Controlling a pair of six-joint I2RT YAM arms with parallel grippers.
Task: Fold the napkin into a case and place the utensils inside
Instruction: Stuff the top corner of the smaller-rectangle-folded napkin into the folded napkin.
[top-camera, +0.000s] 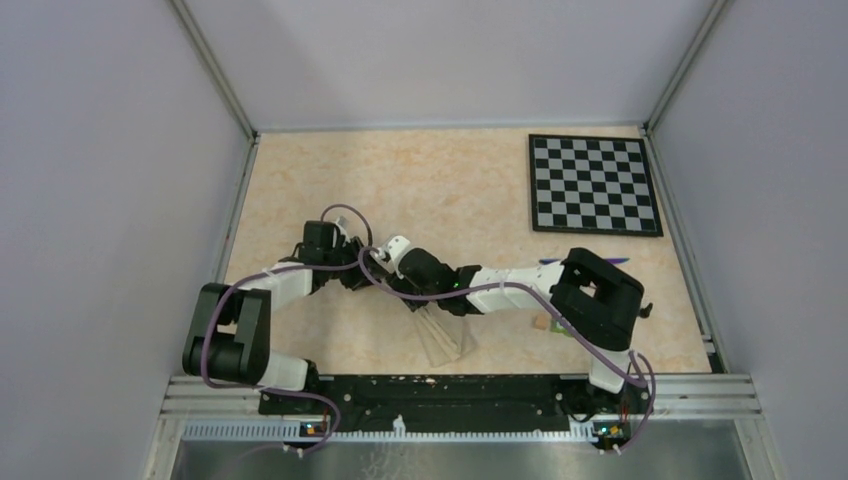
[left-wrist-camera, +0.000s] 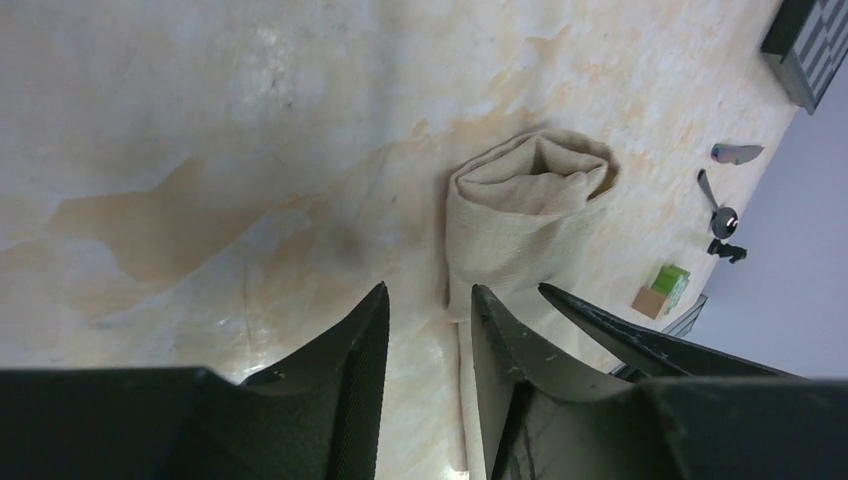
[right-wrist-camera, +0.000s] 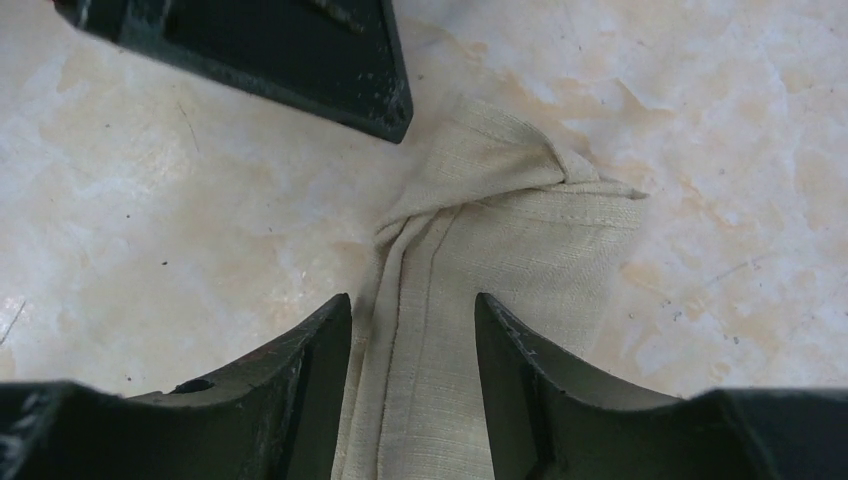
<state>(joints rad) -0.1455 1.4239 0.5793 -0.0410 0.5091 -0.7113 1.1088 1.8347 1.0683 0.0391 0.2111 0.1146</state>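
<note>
One open-ended napkin case (left-wrist-camera: 525, 225), utensils (left-wrist-camera: 723, 217) well apart

The left gripper (left-wrist-camera: 430, 295) hangs low over the speckled tabletop (left-wrist-camera: 200, 120), its two dark fingers apart with bare table between them. Just beyond its right finger lies the napkin (left-wrist-camera: 525, 225), rolled into a plump bundle with its open mouth turned away. A third dark finger (left-wrist-camera: 640, 340) reaches in alongside. Further right sit the utensils (left-wrist-camera: 720, 205), a green block (left-wrist-camera: 673, 282) and a corner of the chessboard (left-wrist-camera: 812, 45).
</note>
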